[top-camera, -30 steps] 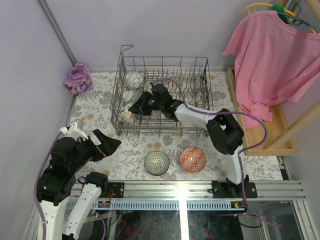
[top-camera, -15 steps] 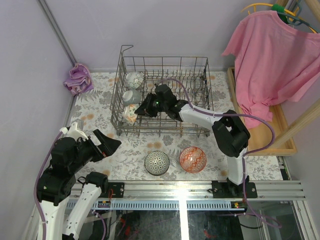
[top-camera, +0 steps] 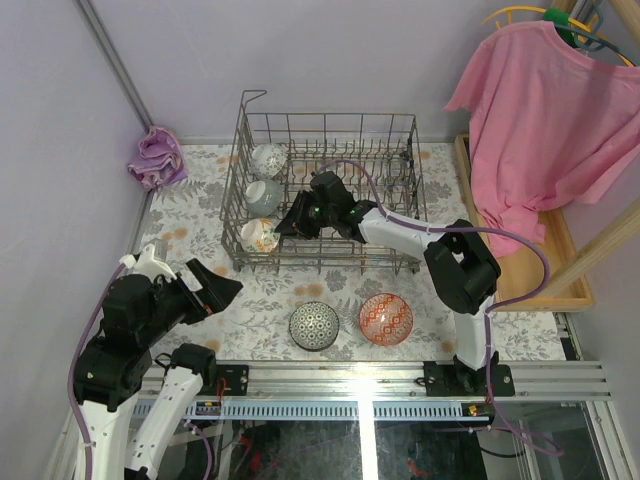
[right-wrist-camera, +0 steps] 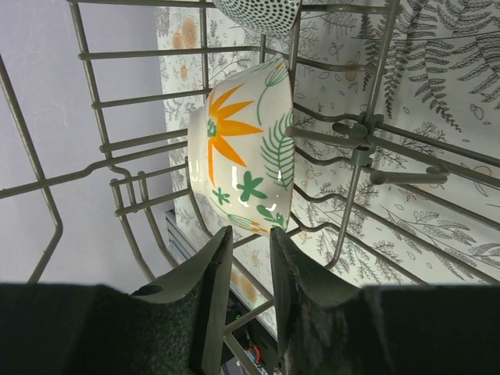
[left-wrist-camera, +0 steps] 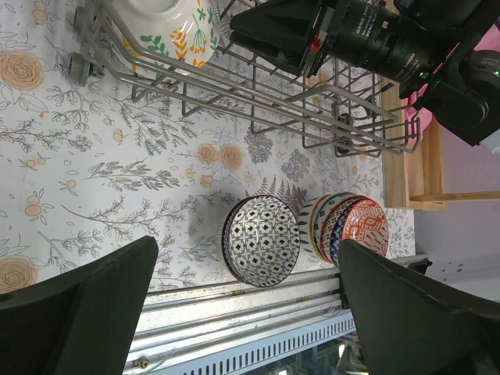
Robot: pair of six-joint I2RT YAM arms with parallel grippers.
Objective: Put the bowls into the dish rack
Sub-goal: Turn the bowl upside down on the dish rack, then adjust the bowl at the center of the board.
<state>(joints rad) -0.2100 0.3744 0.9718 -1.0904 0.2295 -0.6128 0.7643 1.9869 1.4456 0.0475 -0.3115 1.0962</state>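
The grey wire dish rack stands at the back of the table. Three bowls stand on edge down its left side: a dotted one, a pale one and a floral one. My right gripper is inside the rack, just right of the floral bowl; its jaws stand a narrow gap apart, empty, and clear of the bowl's rim. My left gripper is wide open and empty above the table's left front. Two stacks of bowls stand on the table, black-and-white and red-patterned.
A purple cloth lies at the back left. A pink shirt hangs at the right above a wooden tray. The rack's tines surround my right fingers. The metal rail runs along the near edge.
My right gripper has let go of the floral bowl, now standing in the rack's front-left slot, and has drawn back to the right. The left arm has not moved.
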